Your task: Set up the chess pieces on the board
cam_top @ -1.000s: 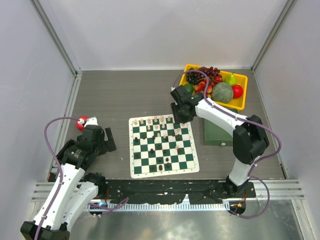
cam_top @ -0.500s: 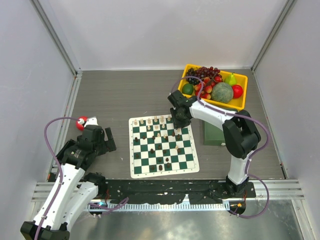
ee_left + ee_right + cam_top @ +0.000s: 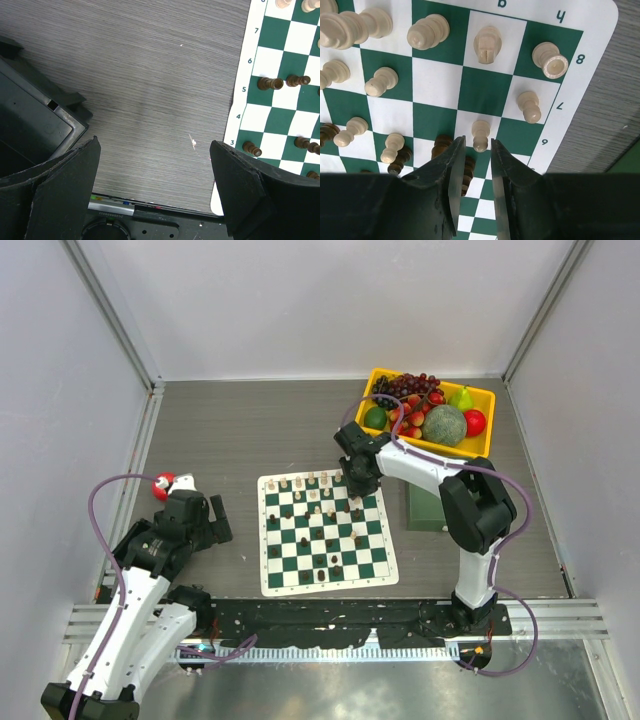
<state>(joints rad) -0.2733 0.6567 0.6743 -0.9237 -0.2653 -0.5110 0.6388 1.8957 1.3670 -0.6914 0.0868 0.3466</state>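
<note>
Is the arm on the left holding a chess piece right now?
No, the left gripper stands wide open over bare table beside the board, with nothing between its fingers.

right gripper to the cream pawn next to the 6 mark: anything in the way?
Nothing visible between them: the cream pawn sits at the mouth of the right gripper, jaws apart. Tight, though: one dark piece stands just outside one finger, and a second dark piece shows in the gap behind the pawn.
</note>
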